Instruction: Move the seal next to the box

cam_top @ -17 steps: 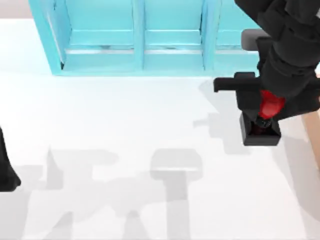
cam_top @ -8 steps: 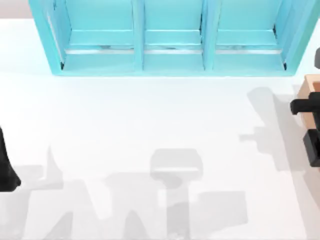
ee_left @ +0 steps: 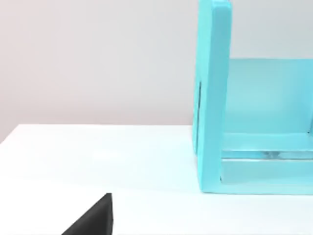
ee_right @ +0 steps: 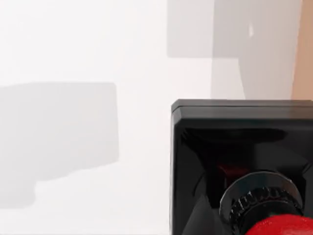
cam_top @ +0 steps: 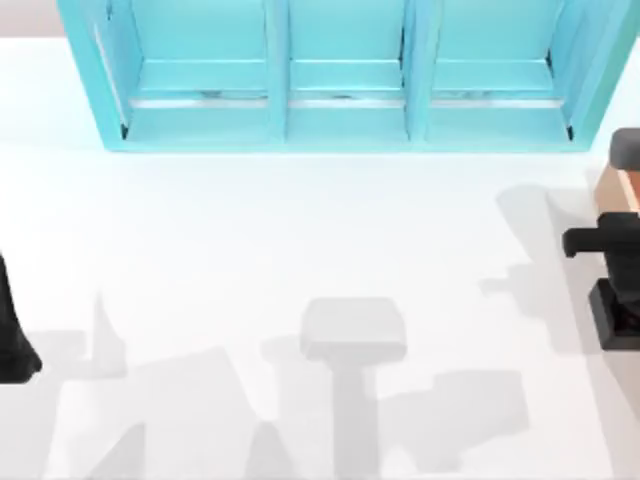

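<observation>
The seal (cam_top: 615, 322) shows at the top view's right edge as a black square base. The right wrist view sees it from close above, with its black base (ee_right: 230, 147) and a slice of its red knob (ee_right: 281, 227). My right gripper (cam_top: 605, 242) reaches in from the right edge just above it and is shut on the seal. The tan box (cam_top: 612, 187) sits right behind, cut off by the frame edge; a tan strip of the box (ee_right: 305, 49) lies just beyond the seal. My left arm (cam_top: 10, 340) is parked at the left edge.
A big cyan shelf cabinet (cam_top: 340, 110) spans the back of the white table (cam_top: 300, 230); its side wall (ee_left: 212, 98) stands ahead in the left wrist view. Arm shadows fall across the table's front half.
One second ago my right gripper held the seal left of the box, well inside the frame. It has carried it to the right edge, then slightly toward the front.
</observation>
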